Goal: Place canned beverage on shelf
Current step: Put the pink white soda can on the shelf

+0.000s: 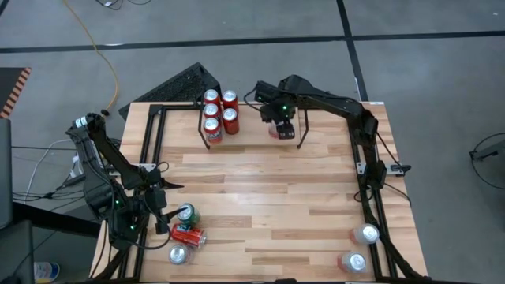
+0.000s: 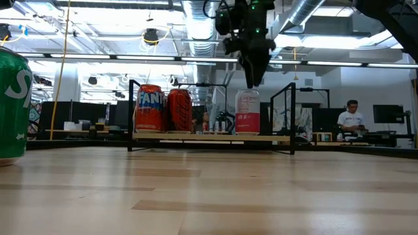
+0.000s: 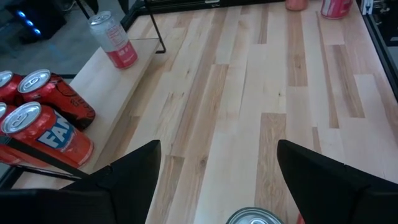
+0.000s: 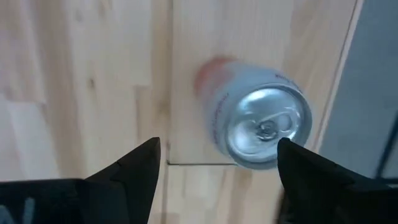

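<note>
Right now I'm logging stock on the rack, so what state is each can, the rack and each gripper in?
shelf: holds six upright cans.
five red cans: upright, clustered at one end.
pink can: upright on shelf, released.
right gripper: open, just above pink can.
left gripper: open, beside green can.
green can: upright on table.
red can: lying on its side.
three silver-topped cans: upright, waiting on table.

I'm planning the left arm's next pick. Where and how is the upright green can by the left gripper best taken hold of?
Grip the green can around its round side wall, coming down from above with one finger on each side. It stands upright, lid up, so the wall is free; the tipped red can lies close on its near side, so avoid that side. The left gripper is open beside it.
</note>
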Controlling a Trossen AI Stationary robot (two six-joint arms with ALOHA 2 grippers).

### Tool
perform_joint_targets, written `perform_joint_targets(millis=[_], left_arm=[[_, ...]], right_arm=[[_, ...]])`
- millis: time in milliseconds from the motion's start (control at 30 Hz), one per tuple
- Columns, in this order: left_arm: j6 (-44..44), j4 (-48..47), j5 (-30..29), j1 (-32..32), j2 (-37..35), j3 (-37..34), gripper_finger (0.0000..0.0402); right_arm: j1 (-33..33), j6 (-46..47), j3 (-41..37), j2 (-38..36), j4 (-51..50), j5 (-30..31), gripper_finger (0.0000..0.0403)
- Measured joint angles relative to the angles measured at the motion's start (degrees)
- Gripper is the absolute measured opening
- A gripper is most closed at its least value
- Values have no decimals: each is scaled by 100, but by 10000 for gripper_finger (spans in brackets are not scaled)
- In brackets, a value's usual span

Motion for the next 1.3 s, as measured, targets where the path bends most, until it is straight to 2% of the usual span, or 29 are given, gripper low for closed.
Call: perform_joint_targets(millis=[167, 233, 433, 667, 867, 1300], left_arm=[[-4, 0, 1, 0, 0, 0, 306], [4, 0, 11, 0, 0, 0, 306], [0, -2, 13, 0, 0, 0, 306], [-2, -2, 22, 0, 0, 0, 306], [-6, -2, 31, -1, 0, 0, 306], [-24, -2, 63, 0, -2, 0, 306]], right_arm=[[0, -96, 4, 2, 217, 1002, 295], [-2, -127, 4, 2, 204, 1148, 295], [-20, -230, 4, 2, 144, 665, 295], [-18, -644, 4, 2, 494, 554, 295], [-92, -967, 6, 67, 498, 112, 295], [-99, -1004, 6, 242, 369, 237, 293]])
